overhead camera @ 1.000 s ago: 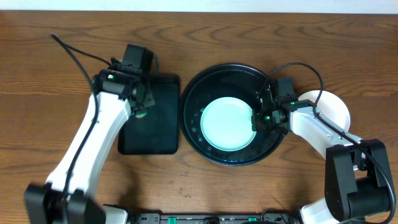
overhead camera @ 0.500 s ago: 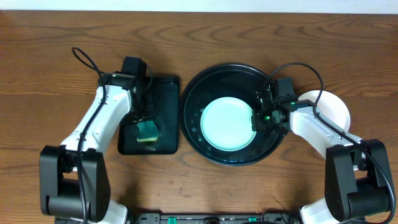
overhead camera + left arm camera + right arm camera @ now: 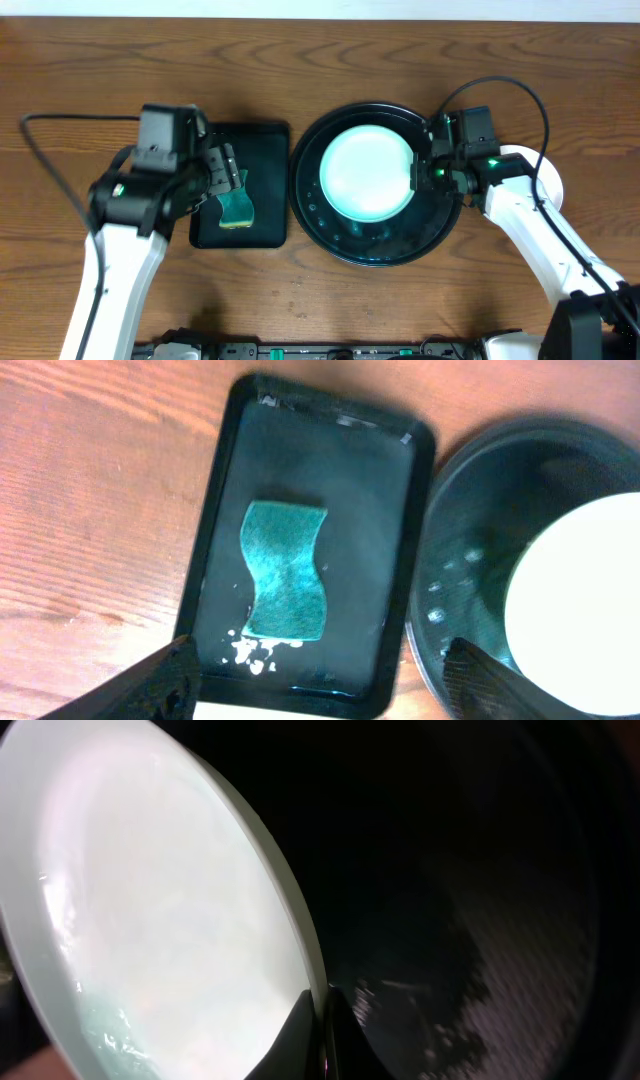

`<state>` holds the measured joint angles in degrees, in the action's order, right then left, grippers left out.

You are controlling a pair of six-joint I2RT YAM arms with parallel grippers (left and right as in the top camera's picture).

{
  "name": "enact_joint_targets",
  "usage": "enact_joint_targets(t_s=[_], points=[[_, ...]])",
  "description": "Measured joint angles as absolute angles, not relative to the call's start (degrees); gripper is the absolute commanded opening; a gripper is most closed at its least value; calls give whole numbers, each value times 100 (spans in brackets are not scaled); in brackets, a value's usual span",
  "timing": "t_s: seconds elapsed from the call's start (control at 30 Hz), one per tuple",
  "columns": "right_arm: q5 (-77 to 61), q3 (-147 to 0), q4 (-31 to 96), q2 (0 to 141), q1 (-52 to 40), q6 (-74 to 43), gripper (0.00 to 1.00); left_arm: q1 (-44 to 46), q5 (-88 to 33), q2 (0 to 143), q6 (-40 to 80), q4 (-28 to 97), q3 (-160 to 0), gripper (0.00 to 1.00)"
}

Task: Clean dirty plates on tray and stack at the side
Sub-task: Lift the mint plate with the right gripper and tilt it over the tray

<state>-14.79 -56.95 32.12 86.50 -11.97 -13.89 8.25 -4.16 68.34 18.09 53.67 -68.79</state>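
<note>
The mint plate (image 3: 366,172) is being gripped at its right rim by the right gripper (image 3: 424,172), with the jaws being pressed shut on that edge. The plate is lying to the left of the jaws, over the far half of the round tray (image 3: 335,240). A white plate (image 3: 550,180) is being partly hidden under the right arm, just right of that tray, so the right arm is being judged the nearer for stacking there. The left gripper (image 3: 232,172) is being held wide open and empty above the sponge (image 3: 287,570), which is lying lengthwise in the rectangular tray (image 3: 370,510). Two plates, two trays and one sponge are being counted.

Glossy black tray (image 3: 345,240), wood-grain table (image 3: 400,60)
</note>
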Motion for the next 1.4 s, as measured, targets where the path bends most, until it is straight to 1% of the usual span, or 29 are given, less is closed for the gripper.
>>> enact_joint_targets(t_s=[0.13,0.3,0.53,0.7,0.83,1.0,1.4], points=[[-1688,-5894,3131,8611,-1275,-1636,1,825,-419,6394,1813,5369,-6888,80],[-1737,-6112,2508,8611,-1728,-1957,2,825,-416,6213,1813,5374,-6888,80],[-991,-6204,1020,8696,-3055,-2309,1,825,-416,6228,1813,5376,-6888,80],[139,-6219,71,9133,-3981,-2300,1,825,-419,6237,1813,5378,-6888,80],[917,-6219,-519,9470,-4447,-1903,1,825,-416,6237,1813,5376,-6888,80],[1669,-6219,-1002,9518,-4827,-1164,1,825,-416,6239,1813,5378,-6888,80],[3199,-6219,-1516,9476,-5570,513,1,825,-416,6239,1813,5378,-6888,80]])
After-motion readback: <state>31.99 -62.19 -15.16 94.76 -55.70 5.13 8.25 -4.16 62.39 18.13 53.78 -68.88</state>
